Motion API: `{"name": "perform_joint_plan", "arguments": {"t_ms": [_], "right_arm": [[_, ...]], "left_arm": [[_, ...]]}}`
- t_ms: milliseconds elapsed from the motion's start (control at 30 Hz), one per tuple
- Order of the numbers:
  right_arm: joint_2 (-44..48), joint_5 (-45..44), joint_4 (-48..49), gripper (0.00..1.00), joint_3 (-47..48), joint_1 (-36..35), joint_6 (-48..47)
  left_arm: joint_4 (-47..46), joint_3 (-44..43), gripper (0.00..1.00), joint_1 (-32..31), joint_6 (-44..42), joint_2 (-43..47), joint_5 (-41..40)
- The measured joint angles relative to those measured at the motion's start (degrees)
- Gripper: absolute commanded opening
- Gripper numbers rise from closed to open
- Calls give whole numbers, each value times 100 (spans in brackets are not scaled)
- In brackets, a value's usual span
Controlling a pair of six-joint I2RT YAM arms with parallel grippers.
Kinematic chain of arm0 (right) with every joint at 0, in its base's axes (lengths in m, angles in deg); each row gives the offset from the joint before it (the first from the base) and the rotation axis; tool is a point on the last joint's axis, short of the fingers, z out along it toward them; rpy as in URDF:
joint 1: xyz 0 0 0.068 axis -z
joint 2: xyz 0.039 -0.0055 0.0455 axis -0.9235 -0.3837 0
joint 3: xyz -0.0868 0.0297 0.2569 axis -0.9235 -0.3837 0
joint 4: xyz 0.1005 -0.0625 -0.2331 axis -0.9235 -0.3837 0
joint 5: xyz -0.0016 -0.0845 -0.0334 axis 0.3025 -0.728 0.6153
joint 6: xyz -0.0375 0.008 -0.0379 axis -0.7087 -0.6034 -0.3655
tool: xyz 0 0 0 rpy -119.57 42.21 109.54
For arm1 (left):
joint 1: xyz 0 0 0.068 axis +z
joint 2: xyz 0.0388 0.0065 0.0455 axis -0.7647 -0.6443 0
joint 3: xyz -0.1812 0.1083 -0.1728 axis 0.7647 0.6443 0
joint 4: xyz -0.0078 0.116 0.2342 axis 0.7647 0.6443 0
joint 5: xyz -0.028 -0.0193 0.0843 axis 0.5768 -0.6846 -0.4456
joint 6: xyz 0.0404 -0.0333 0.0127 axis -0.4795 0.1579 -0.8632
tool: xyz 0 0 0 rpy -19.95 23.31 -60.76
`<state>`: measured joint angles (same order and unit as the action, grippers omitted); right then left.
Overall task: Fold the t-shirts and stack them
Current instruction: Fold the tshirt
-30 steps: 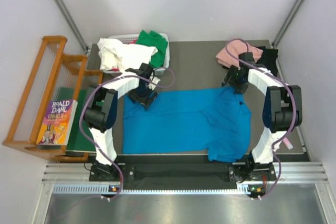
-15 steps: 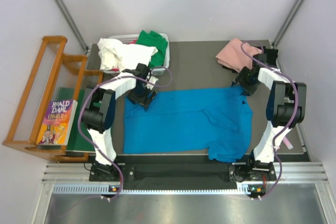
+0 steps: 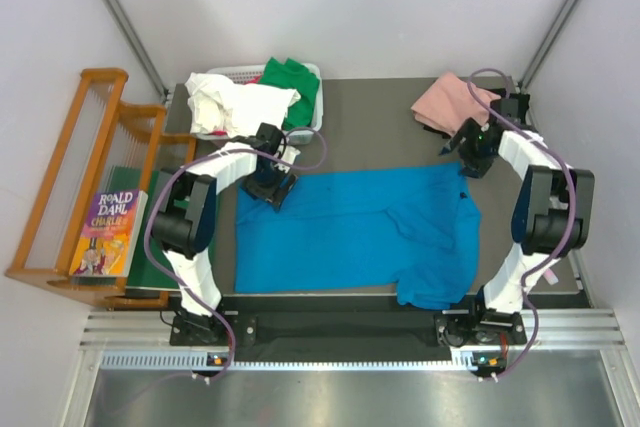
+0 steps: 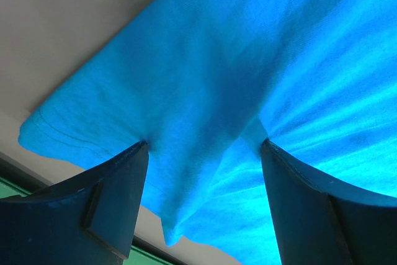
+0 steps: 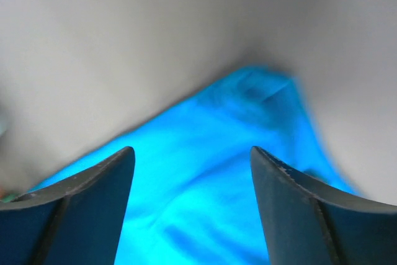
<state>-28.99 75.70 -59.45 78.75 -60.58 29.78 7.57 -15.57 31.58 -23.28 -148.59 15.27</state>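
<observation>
**While the blue tee lies flat, both grippers sit at its far corners**

Where the top camera looks down, the bright blue t-shirt lies spread across the middle of the table, and its near right part hangs over the front edge. The left gripper is at the shirt's far left corner and the right gripper at its far right corner. A pink t-shirt lies just beyond the right gripper, with a black t-shirt beside it. A white t-shirt and a green t-shirt are heaped in a basket at the far left.

From the left wrist, the fingers stand wide apart, with a rumpled hemmed corner of blue cloth lying between them.

From the right wrist, the view is blurred. Its fingers are likewise spread, with blue cloth and bare table beyond them.
</observation>
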Motion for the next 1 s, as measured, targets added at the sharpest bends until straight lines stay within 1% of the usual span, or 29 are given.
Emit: {"name": "perform_joint_plan", "arguments": {"t_ms": [133, 267, 333, 400, 533, 600, 700, 867, 1000], "right_arm": [[931, 509, 330, 79, -498, -203, 179], [1864, 881, 490, 79, -1029, -538, 328], [2124, 1019, 555, 79, -1187, -713, 380], [2184, 1224, 748, 78, -1333, -831, 466], [1779, 1587, 1113, 78, -1425, -901, 686], [1397, 1700, 1327, 77, -1425, -911, 833], [863, 1808, 1504, 80, -1403, -925, 992], [262, 1705, 1543, 79, -1250, -935, 1088], [-17, 1475, 1488, 77, -949, -935, 1032]], "left_arm": [[-33, 28, 77, 0, 0, 22, -44], [-17, -2, 77, 0, 2, -2, -66], [35, -59, 77, 0, 2, -50, -63], [103, -129, 77, 0, 0, -103, -63], [186, -212, 77, 0, 0, -160, -72], [188, -216, 77, 0, 0, -160, -81], [219, -254, 77, 0, -2, -201, -85], [321, -354, 77, 0, 0, -282, -90], [356, -393, 77, 0, -2, -317, -96]]}}
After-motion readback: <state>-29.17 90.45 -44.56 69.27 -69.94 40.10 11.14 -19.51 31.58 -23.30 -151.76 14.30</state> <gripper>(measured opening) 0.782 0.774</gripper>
